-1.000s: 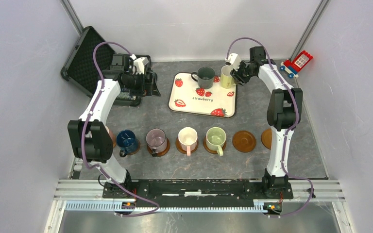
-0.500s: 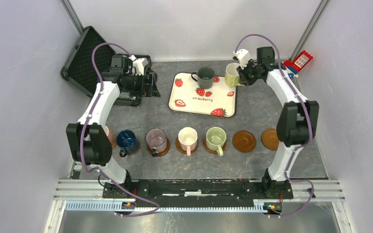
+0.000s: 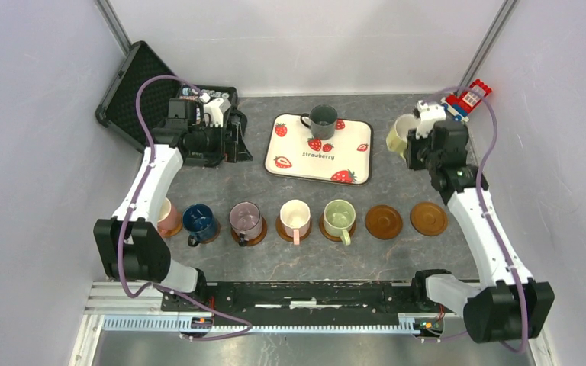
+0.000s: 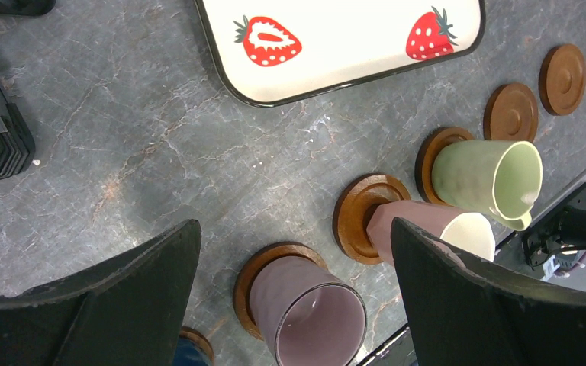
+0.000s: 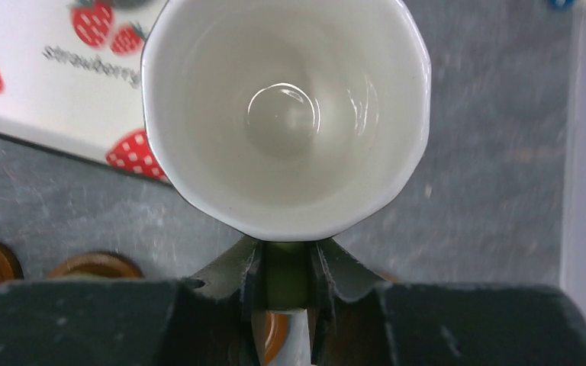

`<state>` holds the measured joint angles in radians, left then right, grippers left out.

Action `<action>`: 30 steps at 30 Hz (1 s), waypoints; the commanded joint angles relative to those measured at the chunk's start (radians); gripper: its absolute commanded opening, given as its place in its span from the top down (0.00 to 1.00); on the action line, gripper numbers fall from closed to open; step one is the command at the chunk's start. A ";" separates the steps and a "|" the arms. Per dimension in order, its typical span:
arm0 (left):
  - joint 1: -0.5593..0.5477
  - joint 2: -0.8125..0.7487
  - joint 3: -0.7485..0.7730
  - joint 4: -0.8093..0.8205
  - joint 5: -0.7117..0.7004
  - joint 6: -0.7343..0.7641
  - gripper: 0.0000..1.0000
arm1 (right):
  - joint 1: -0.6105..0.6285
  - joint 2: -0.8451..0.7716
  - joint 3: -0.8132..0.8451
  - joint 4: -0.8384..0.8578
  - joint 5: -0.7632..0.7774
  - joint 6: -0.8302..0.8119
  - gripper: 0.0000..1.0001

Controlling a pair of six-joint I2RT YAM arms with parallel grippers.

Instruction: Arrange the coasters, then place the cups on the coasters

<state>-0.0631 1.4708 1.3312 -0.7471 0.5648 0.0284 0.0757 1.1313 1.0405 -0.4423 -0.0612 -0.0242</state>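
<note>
**Surface and room.** A grey marbled tabletop was enclosed by pale walls, with an aluminium rail along its near edge. An open black case stood at the far left corner and a toy brick house at the far right.

**Fingers and cup.** The right fingers were closed narrowly on the handle of the yellow-green cup. They held the cup above the tabletop, just right of the strawberry-print tray and near the toy brick house. The right wrist view looked straight into the cup's pale, empty interior. The left fingers stood wide apart and held nothing, raised beside the black case.

**Containers.** The tray carried a single dark grey-green cup, upright at its far edge.

**Coasters.** A row of coasters ran across the near tabletop. From the left, these cups stood upright in the row:
- the pink cup, partly hidden by the left arm
- the navy cup
- the mauve cup
- the cream cup
- the light green cup

The sixth coaster and the seventh coaster lay bare at the right end, well apart from the held cup.
</note>
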 commanded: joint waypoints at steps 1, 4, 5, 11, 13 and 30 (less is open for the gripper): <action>0.003 -0.047 -0.009 0.009 0.043 0.014 0.00 | 0.029 -0.117 -0.121 -0.046 0.133 0.214 1.00; 0.002 -0.058 -0.015 -0.010 0.044 0.008 0.00 | 0.067 -0.204 -0.206 -0.095 0.155 0.256 1.00; 0.003 -0.064 -0.021 -0.012 0.047 0.005 0.00 | 0.078 -0.238 -0.229 -0.117 0.167 0.266 1.00; 0.001 -0.098 -0.049 -0.017 0.055 -0.018 0.00 | 0.087 -0.369 -0.350 -0.188 0.129 0.247 1.00; 0.001 -0.101 -0.049 -0.016 0.055 -0.018 0.00 | 0.098 -0.410 -0.385 -0.191 0.113 0.241 1.00; 0.000 -0.101 -0.059 -0.032 0.056 -0.097 0.00 | 0.178 -0.502 -0.470 -0.213 0.078 0.234 1.00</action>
<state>-0.0631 1.3998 1.2747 -0.7780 0.5865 -0.0357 0.2379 0.6468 0.5674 -0.7319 0.0216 0.1970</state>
